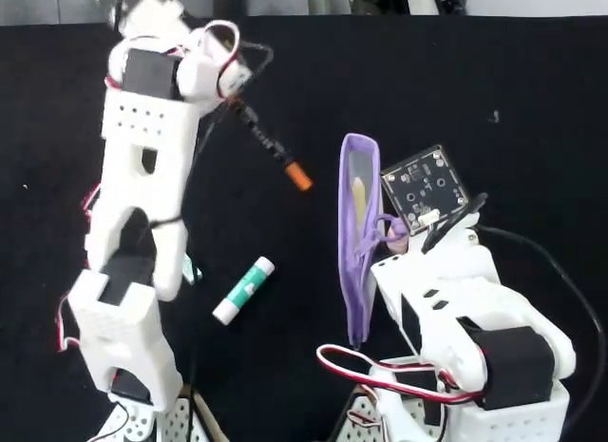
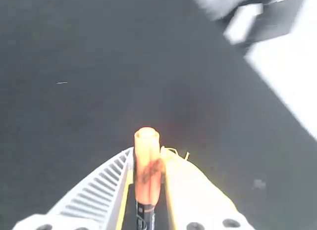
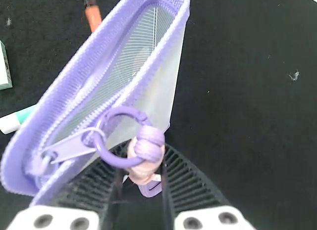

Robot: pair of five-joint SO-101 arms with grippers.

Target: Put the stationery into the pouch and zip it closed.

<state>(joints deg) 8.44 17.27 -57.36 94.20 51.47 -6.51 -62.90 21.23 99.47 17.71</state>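
My left gripper (image 1: pixel 236 96) is shut on a black pen with an orange cap (image 1: pixel 298 177), holding it above the cloth with the cap pointing toward the pouch. In the left wrist view the pen (image 2: pixel 147 165) sits between the fingers of the left gripper (image 2: pixel 147 158). The purple pouch (image 1: pixel 358 235) stands on edge with its mouth open, and my right gripper (image 1: pixel 391 235) is shut on the charm on its zipper pull. The right wrist view shows my right gripper (image 3: pixel 143 166) pinching the pinkish charm on the zipper pull ring (image 3: pixel 118 136). Something pale yellow (image 1: pixel 358 190) shows through the pouch wall.
A white and green glue stick (image 1: pixel 243 290) lies on the black cloth (image 1: pixel 475 100) between the arms, its end also visible as the glue stick (image 3: pixel 15 121) in the right wrist view. A small green-edged eraser (image 1: pixel 191 269) lies by the left arm.
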